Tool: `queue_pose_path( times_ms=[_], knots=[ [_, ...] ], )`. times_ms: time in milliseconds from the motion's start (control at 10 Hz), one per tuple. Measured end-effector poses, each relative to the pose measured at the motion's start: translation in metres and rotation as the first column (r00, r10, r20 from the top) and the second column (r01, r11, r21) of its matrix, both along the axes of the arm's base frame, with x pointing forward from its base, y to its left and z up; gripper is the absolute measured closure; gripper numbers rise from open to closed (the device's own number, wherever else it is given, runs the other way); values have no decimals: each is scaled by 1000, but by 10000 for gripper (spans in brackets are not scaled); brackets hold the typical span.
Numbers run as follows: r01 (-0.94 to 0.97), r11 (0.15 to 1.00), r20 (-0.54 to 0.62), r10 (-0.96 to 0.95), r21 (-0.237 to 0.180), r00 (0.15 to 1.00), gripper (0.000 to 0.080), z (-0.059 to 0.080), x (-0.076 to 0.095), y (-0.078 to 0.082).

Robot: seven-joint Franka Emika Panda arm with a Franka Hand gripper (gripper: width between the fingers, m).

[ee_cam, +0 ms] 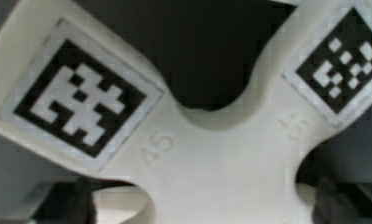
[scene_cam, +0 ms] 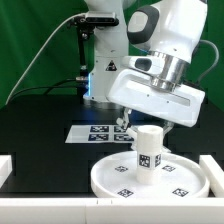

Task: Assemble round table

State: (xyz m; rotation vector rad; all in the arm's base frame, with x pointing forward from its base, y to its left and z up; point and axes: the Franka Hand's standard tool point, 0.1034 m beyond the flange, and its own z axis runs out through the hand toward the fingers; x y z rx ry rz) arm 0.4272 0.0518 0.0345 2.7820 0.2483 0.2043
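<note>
The cross-shaped piece (ee_cam: 201,150) fills the wrist view, white with two black-and-white tags on its arms. My gripper (ee_cam: 204,205) is closing on it, with a dark finger on each side of its stem. In the exterior view my gripper (scene_cam: 124,122) hangs low to the right of the marker board (scene_cam: 92,132), and the hand hides most of the cross-shaped piece. The short post (scene_cam: 149,148) stands upright on the large round disc (scene_cam: 110,178) at the front, just in front of my gripper in the exterior view.
The black table carries white border rails at the front left (scene_cam: 5,170) and front right (scene_cam: 214,166). The arm's base (scene_cam: 100,60) stands at the back before a green backdrop.
</note>
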Motion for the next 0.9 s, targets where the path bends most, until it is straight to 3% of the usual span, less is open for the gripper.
queue_pose_path(
  times_ms=[100, 200, 300, 500, 900],
  knots=[
    [-1, 1000, 0, 1, 0, 1000, 374, 0, 0, 0],
    [0, 1000, 5, 0, 2, 1000, 374, 1, 2, 0],
    [9, 1000, 25, -10, 12, 1000, 556, 5, 6, -1],
    [18, 1000, 54, -19, 20, 998, 778, 10, 13, -4],
    [30, 999, 58, -31, 23, 998, 798, 11, 14, -5]
  ],
)
